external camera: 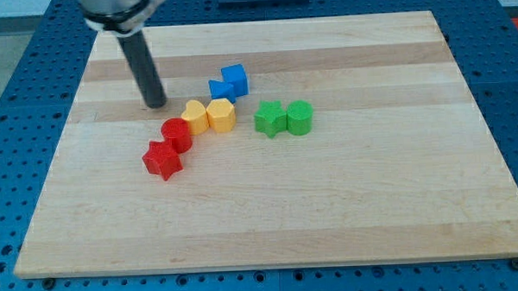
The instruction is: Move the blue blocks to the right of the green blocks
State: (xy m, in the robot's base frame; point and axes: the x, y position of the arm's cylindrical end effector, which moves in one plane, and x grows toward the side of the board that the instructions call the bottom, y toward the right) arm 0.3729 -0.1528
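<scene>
my tip (pixel 156 104), the lower end of the straight dark rod, rests on the pale wooden board (pixel 373 202), bare and touching no block; it has nothing to clamp or hold, so it can only push. to the view's right of my tip, a little toward the view's top, sit the two blue plastic blocks: a blue cube (pixel 235 78) and, touching it on the near side, a smaller blue wedge-like block (pixel 219 90) whose exact shape i cannot tell. farther to the view's right of my tip and slightly lower lie the green star-shaped block (pixel 269 118) and the green cylinder (pixel 299 117), side by side and touching. so the blue pair sits on the view's left of the greens: task not done. just right of and below my tip are the yellow heart-like block (pixel 193 116) and yellow hexagonal block (pixel 221 115), then the red cylinder (pixel 176 134) and red star block (pixel 163 159) below. judgement: my tip stands on the view's left of the blues because a rightward push must start behind them; the route likely needs to pass above the greens, or they get shoved along.
</scene>
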